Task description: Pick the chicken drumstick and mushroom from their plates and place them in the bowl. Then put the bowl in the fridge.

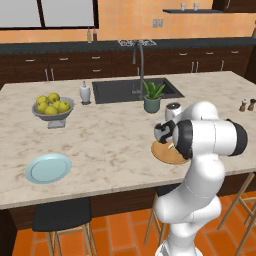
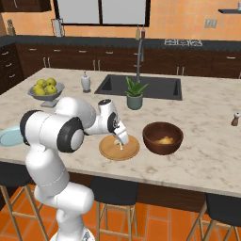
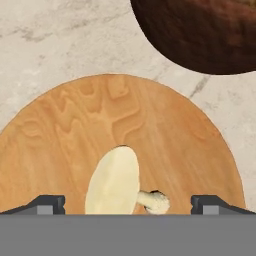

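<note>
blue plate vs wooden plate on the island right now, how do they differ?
Colour: the blue plate is glossy light blue; the wooden plate is tan-orange with grain.
Load: the blue plate is bare; the wooden plate carries the mushroom, lying on its side.
Neighbours: the open gripper hangs over the wooden plate, the dark bowl beside it; the blue plate sits apart.
Both are round, flat, similar in size.

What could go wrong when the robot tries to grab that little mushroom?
1. The mushroom lies flat on the wooden plate, so the open gripper might press down on the plate or push the mushroom sideways instead of pinching it.
2. The brown bowl sits close beside the plate; a careless lift might bump its rim.
</note>
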